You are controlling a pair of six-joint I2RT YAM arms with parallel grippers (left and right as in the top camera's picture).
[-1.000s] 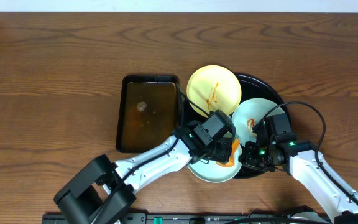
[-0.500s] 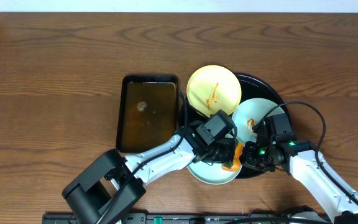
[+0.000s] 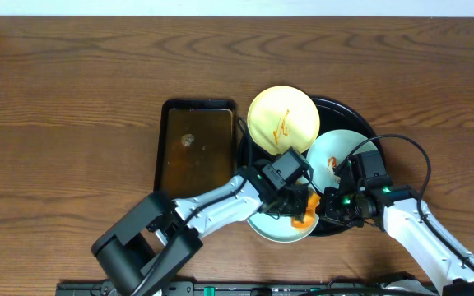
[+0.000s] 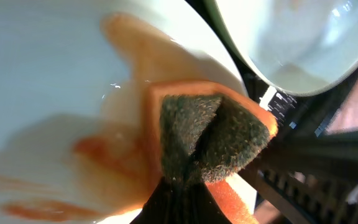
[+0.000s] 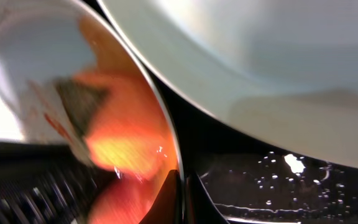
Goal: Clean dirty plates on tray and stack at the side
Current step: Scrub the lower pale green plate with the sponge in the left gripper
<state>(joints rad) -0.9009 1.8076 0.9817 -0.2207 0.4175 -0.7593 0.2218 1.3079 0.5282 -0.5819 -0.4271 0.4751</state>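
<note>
The black tray [image 3: 367, 125] holds three plates. A pale yellow plate [image 3: 282, 117] with an orange smear lies at the back. A mint-white plate [image 3: 336, 152] lies at the right. A third mint-white plate [image 3: 274, 226] lies at the front, smeared orange [image 4: 55, 93]. My left gripper [image 3: 300, 205] is shut on an orange sponge [image 3: 304, 215] with a dark green scouring face [image 4: 204, 137], pressed on the front plate near its right rim. My right gripper [image 3: 333, 210] is shut on that plate's rim [image 5: 166, 149].
A rectangular dark brown pan [image 3: 194, 150] with liquid stands left of the tray. The wooden table [image 3: 64, 107] stretches to the left and back. The tray floor [image 5: 278, 180] is wet with droplets.
My left gripper and sponge have slid a little down across the front plate. The right gripper has held still on the rim.
</note>
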